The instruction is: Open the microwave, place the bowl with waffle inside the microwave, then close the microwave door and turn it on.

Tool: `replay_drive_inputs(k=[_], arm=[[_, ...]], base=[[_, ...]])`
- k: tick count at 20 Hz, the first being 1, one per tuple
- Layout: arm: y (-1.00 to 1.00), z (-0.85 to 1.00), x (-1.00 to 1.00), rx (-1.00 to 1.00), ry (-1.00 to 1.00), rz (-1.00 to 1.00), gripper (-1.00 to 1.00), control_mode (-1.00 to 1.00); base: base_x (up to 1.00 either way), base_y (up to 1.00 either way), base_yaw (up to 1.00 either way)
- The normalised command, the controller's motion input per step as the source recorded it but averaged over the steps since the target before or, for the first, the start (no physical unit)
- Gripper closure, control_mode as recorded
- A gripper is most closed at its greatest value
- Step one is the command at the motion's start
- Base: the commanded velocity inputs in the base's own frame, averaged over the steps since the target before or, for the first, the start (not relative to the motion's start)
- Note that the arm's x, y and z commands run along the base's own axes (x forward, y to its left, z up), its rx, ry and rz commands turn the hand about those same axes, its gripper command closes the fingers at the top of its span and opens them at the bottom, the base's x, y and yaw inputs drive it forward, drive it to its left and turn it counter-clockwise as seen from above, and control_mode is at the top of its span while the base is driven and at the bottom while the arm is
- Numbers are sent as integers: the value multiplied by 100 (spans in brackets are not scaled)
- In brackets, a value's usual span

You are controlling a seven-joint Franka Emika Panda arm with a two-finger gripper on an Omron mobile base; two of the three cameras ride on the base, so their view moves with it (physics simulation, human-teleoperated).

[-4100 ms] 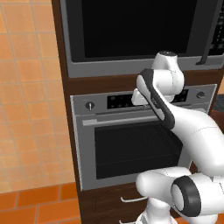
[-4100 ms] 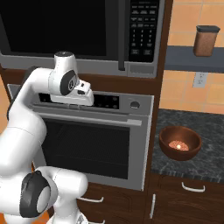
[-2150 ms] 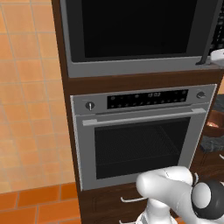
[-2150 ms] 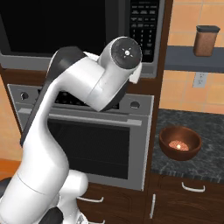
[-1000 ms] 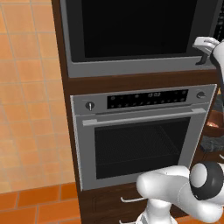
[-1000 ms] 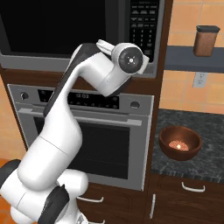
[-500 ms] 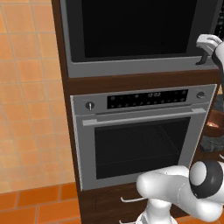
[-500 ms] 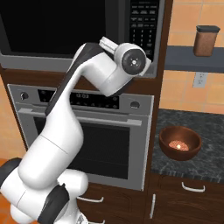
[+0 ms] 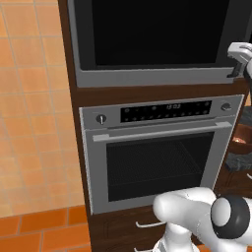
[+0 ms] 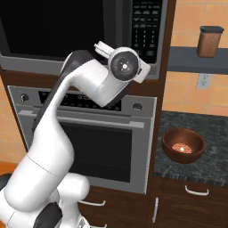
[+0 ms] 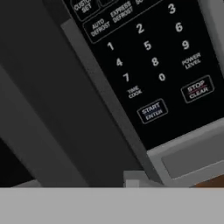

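1 arm raised high, hand at microwave (image 10: 80, 31) keypad edge, jaws' spread unclear

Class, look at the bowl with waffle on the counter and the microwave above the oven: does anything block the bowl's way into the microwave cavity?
Yes. The microwave door is shut across the cavity. The bowl with waffle sits on the dark counter, lower and to the right.

A home kitchen: a grey-framed, black-glass built-in microwave (image 9: 152, 42) sits above a silver wall oven with two knobs (image 9: 160, 155) in dark wood cabinetry (image 10: 191, 202); orange tiled walls (image 9: 32, 113); a speckled dark stone counter (image 10: 209, 153); a brown lidded canister (image 10: 209, 41) on a shelf
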Motion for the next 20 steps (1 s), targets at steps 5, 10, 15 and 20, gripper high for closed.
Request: replay_drive_inputs(k=[5,10,15,20], arm=[[-37,0,-100,-11,-2,-35,100,-100],[-1,0,-100,-27,-6,-47,100,-100],[13,0,-100,-33,-26,-37,100,-100],[22,0,-100,-23,-47,-9,100,-100]], base=[[0,0,0],[0,0,0],[0,0,0],[0,0,0]])
